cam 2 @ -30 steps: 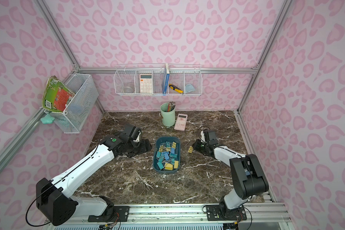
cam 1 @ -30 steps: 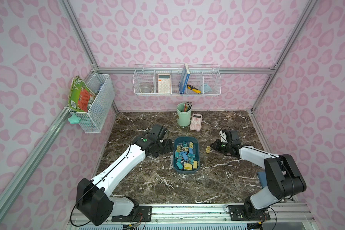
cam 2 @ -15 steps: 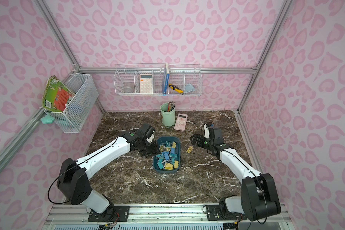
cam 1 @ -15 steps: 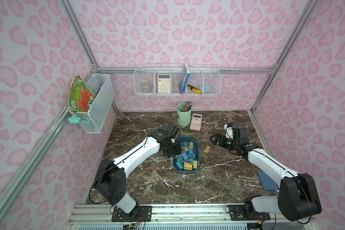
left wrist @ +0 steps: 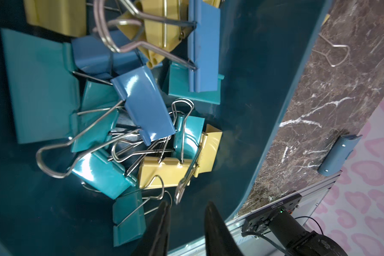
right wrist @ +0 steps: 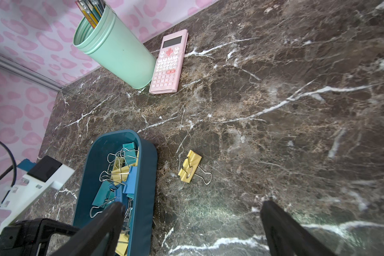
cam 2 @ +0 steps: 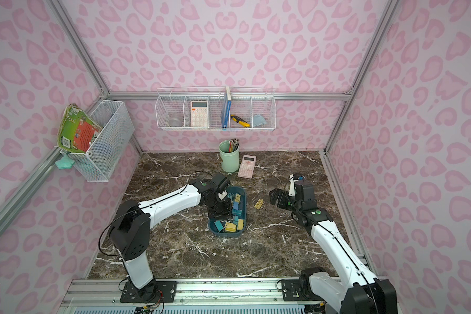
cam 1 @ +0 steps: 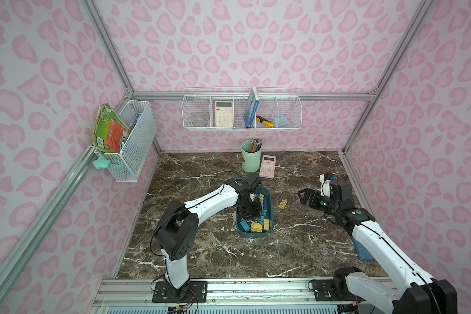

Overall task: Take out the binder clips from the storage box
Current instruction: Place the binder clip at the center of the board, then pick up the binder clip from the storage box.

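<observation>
The dark teal storage box (cam 1: 270, 209) (cam 2: 245, 206) sits mid-table, holding several yellow, blue and teal binder clips (cam 1: 259, 225) (left wrist: 146, 110) (right wrist: 120, 172). My left gripper (cam 1: 250, 210) (left wrist: 186, 205) reaches down inside the box. Its jaws stand a narrow gap apart with nothing between them. A yellow clip's wire handle (left wrist: 179, 195) ends just ahead of the tips. One yellow binder clip (cam 1: 282, 204) (cam 2: 259, 204) (right wrist: 190, 166) lies on the marble to the right of the box. Beyond that clip, my right gripper (cam 1: 303, 197) (right wrist: 193, 205) hovers wide open and empty.
A mint-green pencil cup (cam 1: 250, 159) and a pink calculator (cam 1: 267, 166) stand behind the box. White wire baskets hang on the back wall (cam 1: 241, 108) and the left wall (cam 1: 128, 141). A blue flat object (cam 1: 362, 247) lies at the table's right edge.
My left gripper moved from left of the box into it, and its jaws narrowed. My right gripper opened, left the yellow clip on the table and drew back to the right.
</observation>
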